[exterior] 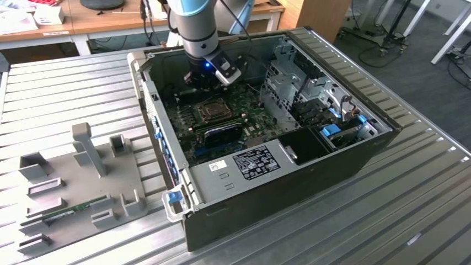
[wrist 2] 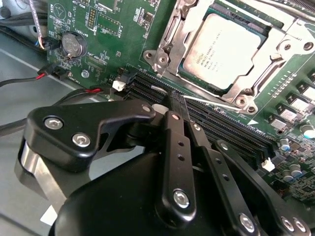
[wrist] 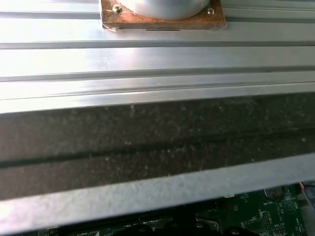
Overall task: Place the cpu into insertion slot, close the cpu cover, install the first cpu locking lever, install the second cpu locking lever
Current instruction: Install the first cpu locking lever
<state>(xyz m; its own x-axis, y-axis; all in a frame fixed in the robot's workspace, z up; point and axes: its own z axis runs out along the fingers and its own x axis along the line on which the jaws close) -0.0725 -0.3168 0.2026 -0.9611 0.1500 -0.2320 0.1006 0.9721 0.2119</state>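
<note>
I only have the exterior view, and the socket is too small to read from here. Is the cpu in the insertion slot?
Observer: Yes. In the second wrist view the cpu lies flat in the insertion slot, silvery face up.
Operator: Is the cover down over it?
Observer: The cpu cover lies flat, framing the cpu's face.
Operator: Where exactly is the claw?
Observer: The claw has its tip at the end of a thin metal lever that runs between the cover and the black memory slots. I cannot tell whether that lever is latched.
</note>
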